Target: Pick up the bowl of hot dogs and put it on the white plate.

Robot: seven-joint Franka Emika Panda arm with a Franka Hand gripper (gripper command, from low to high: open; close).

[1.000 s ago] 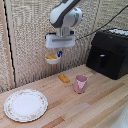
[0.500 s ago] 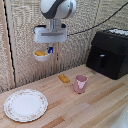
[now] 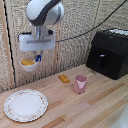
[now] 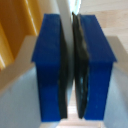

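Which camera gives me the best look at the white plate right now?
The exterior view: the white plate lies whole on the table, nothing on it. The wrist view shows mostly blue fingers pressed on a thin white edge; at most a sliver of the plate.

The hot dog bowl [image 3: 28,63] hangs up behind the white plate [image 3: 25,105], with the cup [image 3: 80,83] toward the exterior view's right.

No legible text, label, brand, number or sign on anything
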